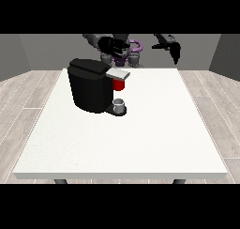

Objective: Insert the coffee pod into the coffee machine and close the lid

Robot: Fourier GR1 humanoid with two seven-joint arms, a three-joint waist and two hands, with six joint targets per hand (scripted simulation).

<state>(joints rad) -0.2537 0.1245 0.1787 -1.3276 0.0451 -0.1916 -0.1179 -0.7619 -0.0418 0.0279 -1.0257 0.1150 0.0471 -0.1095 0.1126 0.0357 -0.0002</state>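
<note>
A black coffee machine point(89, 89) stands on the left half of the white table point(140, 134). Its grey lid point(118, 74) lies low over the red pod holder point(118, 84). A small grey cup point(119, 104) sits on the machine's base below the holder. I see no separate coffee pod. The hand at the view's left point(114, 46) hovers above and behind the machine, with its fingers spread. The hand at the view's right point(172, 47) is raised above the table's far edge, well away from the machine, its fingers hanging down straight.
The robot's torso point(129, 54) is behind the table's far edge. Wooden floor surrounds the table on both sides.
</note>
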